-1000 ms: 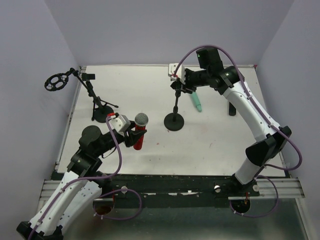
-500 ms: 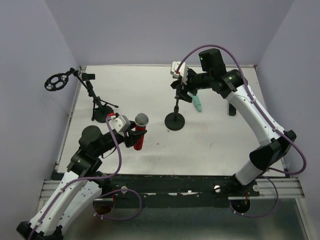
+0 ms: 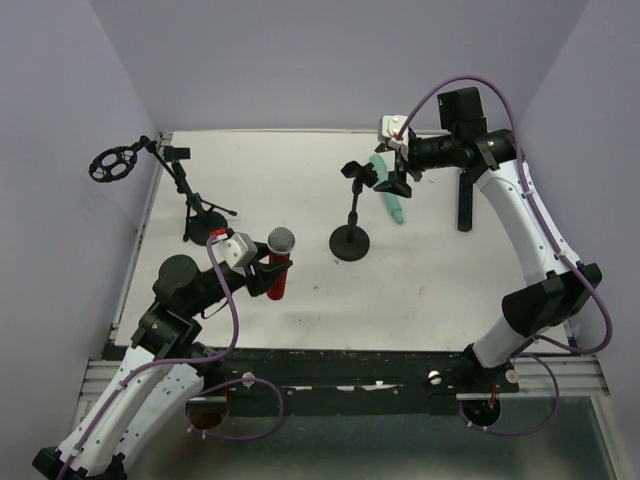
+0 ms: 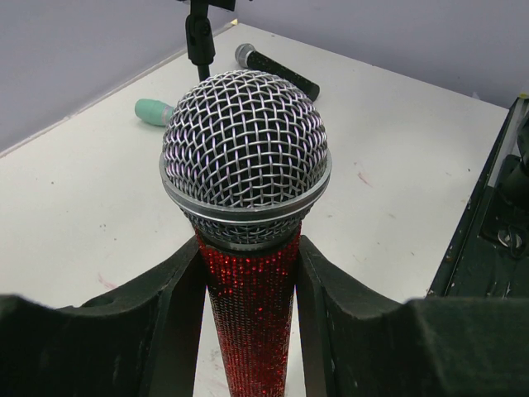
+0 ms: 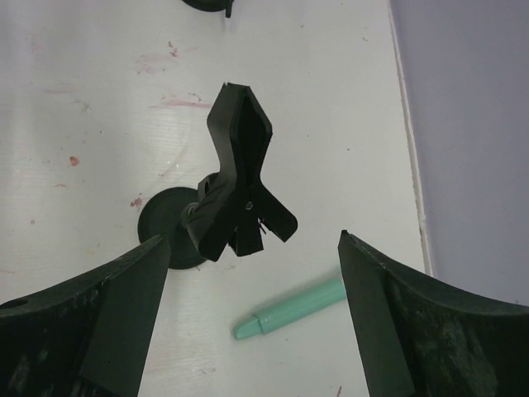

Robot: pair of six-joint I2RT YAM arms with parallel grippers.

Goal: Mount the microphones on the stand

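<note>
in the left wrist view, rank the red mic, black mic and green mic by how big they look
1. red mic, largest by far, but it is nearest the camera
2. black mic
3. green mic, only its end shows past the red one, so ranks 2 and 3 are unsure

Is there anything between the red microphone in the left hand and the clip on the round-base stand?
Nothing visible. Only bare table lies between the red microphone in the left hand and the clip. The open right hand is on the clip's other side, not in the path.
</note>
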